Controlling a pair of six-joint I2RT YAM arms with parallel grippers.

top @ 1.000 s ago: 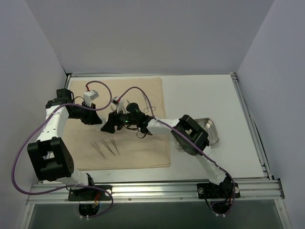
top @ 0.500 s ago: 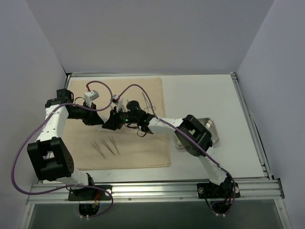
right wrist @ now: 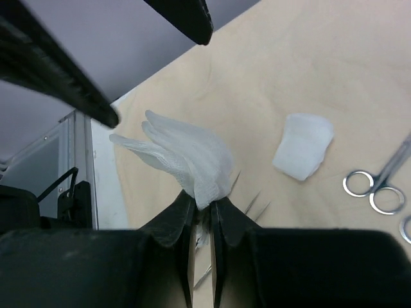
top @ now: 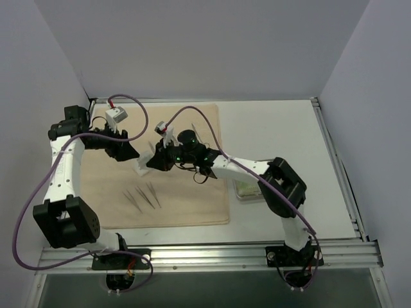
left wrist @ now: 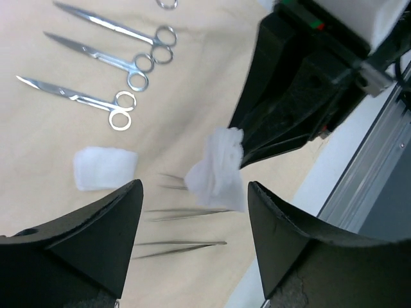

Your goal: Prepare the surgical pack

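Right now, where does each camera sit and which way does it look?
Top external: above and behind the arms, looking down on the beige cloth; both arms show.
Left wrist: on the left arm, facing the scissors; its open fingers show.
Right wrist: on the right arm, facing the cloth; its fingers pinch white gauze.
Shared: both wrist views see that gauze.

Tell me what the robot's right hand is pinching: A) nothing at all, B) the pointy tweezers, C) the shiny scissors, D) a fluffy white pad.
D: in the right wrist view the right gripper is shut on a fluffy white pad, while the scissor-handled forceps and tweezers lie on the beige cloth.
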